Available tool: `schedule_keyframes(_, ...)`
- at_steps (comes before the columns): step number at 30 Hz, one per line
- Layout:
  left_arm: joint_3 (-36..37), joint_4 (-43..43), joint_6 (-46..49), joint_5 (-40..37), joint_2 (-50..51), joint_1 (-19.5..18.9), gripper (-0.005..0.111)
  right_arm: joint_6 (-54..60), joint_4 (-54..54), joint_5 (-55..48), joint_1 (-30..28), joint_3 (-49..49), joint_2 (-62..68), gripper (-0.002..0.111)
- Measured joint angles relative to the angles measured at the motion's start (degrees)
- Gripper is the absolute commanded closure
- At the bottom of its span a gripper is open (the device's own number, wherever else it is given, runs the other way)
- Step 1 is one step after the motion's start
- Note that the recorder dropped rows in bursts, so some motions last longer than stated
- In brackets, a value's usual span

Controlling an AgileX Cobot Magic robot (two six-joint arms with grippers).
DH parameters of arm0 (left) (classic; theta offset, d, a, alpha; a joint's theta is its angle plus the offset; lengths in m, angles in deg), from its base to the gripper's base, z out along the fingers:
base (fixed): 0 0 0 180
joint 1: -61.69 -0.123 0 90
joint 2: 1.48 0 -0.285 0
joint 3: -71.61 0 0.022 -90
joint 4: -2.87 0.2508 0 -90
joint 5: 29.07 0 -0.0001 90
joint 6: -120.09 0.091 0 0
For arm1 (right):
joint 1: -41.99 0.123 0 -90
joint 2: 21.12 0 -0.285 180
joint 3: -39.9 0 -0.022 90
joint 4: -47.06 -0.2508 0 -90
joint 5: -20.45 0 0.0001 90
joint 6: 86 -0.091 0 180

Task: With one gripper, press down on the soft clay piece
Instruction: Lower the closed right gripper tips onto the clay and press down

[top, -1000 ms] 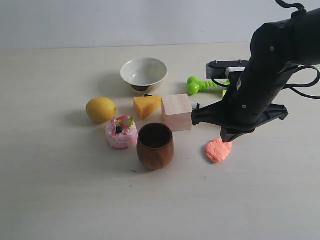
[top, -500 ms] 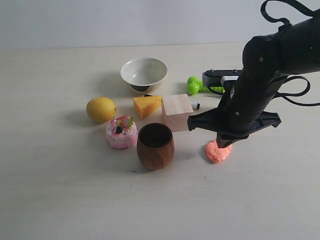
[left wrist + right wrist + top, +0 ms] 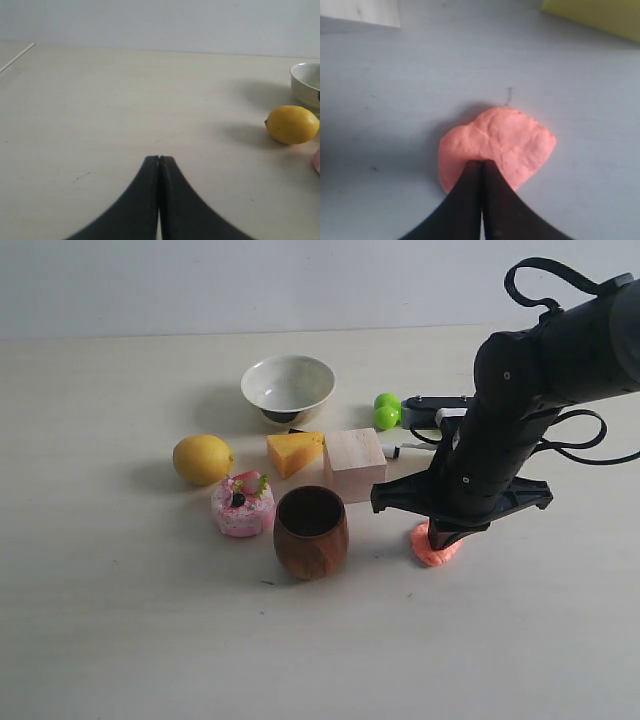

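Note:
The soft clay piece (image 3: 436,549), a flat salmon-orange lumpy blob, lies on the table to the right of the wooden cup (image 3: 311,532). In the right wrist view the clay (image 3: 515,145) fills the middle of the picture. My right gripper (image 3: 480,163) is shut, its joined tips resting on the near part of the blob. In the exterior view the right gripper (image 3: 441,536) stands on top of the clay and hides much of it. My left gripper (image 3: 159,158) is shut with nothing in it, over bare table to the left of the lemon (image 3: 292,124).
Around the cup stand a pink toy cake (image 3: 243,504), a lemon (image 3: 202,459), a cheese wedge (image 3: 294,452), a wooden block (image 3: 354,463) and a white bowl (image 3: 288,387). A green toy (image 3: 385,411) lies behind the right arm.
The right arm has moved left and down over the clay. Its shut tips now touch the blob, which was more exposed before.

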Motion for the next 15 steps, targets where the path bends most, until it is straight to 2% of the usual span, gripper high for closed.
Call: schedule_keyframes(15, 0.0, 0.0, 0.0, 0.0, 0.0, 0.0, 0.107, 0.1, -1.4, -1.2, -0.1, 0.8, 2.3, 0.108)
